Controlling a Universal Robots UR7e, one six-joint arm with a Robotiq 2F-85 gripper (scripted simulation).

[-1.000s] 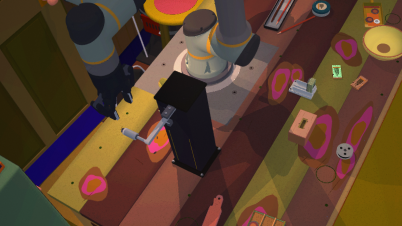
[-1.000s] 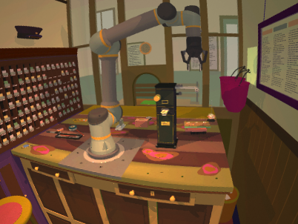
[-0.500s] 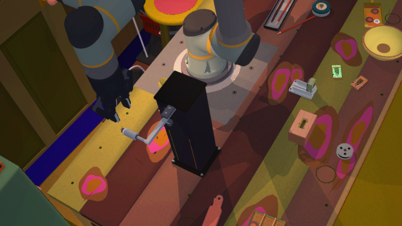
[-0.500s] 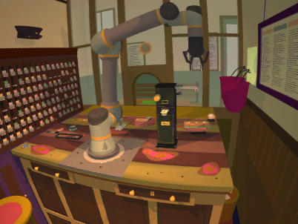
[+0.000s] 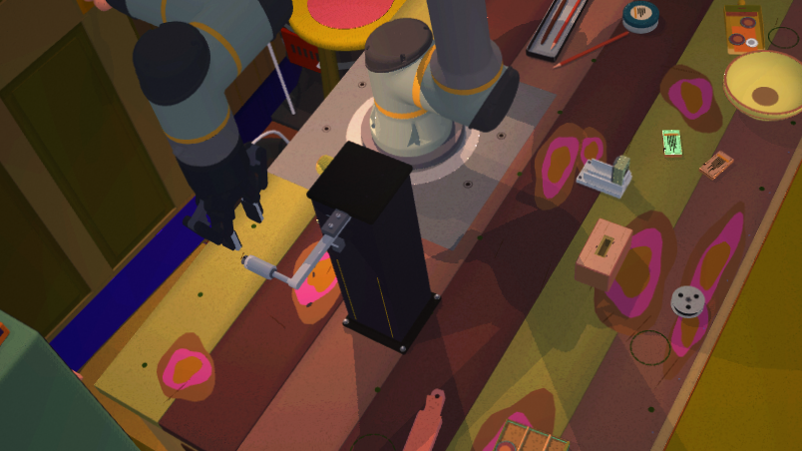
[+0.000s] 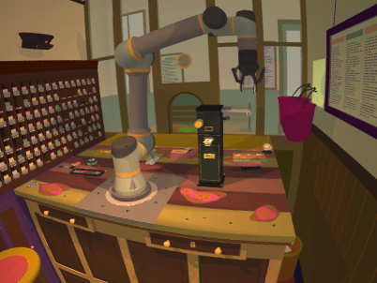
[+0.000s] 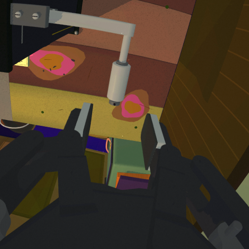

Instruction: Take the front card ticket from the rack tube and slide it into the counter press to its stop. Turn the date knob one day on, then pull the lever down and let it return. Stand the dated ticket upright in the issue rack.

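My gripper (image 5: pixel 234 227) (image 6: pixel 247 80) (image 7: pixel 118 126) hangs open and empty in the air beside the top of the counter press, above and short of the lever's handle. The counter press (image 5: pixel 374 241) (image 6: pixel 210 145) is a tall black box standing upright on the counter. Its grey lever (image 5: pixel 297 263) (image 7: pixel 120 60) juts out sideways from a bracket near the top and ends in a pale cylindrical handle (image 5: pixel 259 266) (image 7: pixel 118 83). A yellow date knob (image 6: pixel 199 123) sits on the press's front face, with a card (image 6: pixel 207 140) showing in the slot below it. The issue rack (image 5: pixel 604 176) stands farther along the counter.
A wooden block with a slot (image 5: pixel 603 253) sits on the counter beyond the press, with a yellow bowl (image 5: pixel 763 84), a pencil tray (image 5: pixel 555 28) and loose cards (image 5: pixel 671 143) farther off. A red bucket (image 6: pixel 296 117) hangs on the wall close to my gripper. The counter's edge drops away just beneath it.
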